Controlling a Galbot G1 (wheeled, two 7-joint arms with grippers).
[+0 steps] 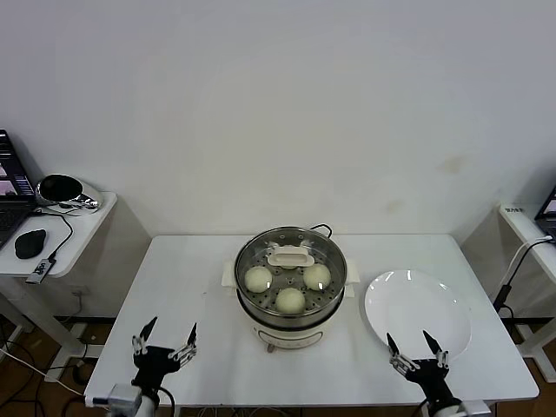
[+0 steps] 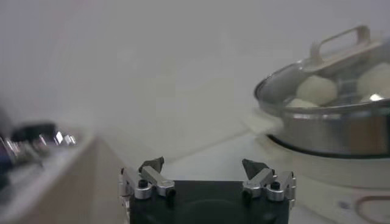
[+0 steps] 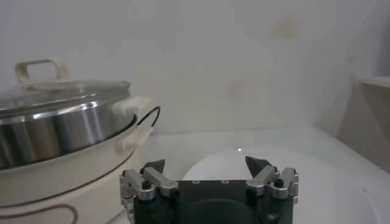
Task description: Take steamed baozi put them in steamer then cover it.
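The steamer point(image 1: 291, 320) stands at the middle of the white table on its white base. Its clear glass cover point(image 1: 289, 256) with the cream handle lies on top. Through the glass I see three cream-white baozi: one point(image 1: 258, 279), another point(image 1: 317, 276) and a third point(image 1: 290, 300). In the left wrist view the steamer point(image 2: 341, 131) and the cover handle point(image 2: 339, 44) also show. My left gripper point(image 1: 167, 337) is open near the table's front left edge, holding nothing. My right gripper point(image 1: 415, 344) is open at the front right, by the plate's near rim, also holding nothing.
A flat white plate point(image 1: 417, 313) lies bare to the right of the steamer; the right wrist view shows the plate point(image 3: 341, 201) too. A side table point(image 1: 52, 234) with a mouse, cables and a laptop stands to the left. Another small table point(image 1: 528, 221) is at the right.
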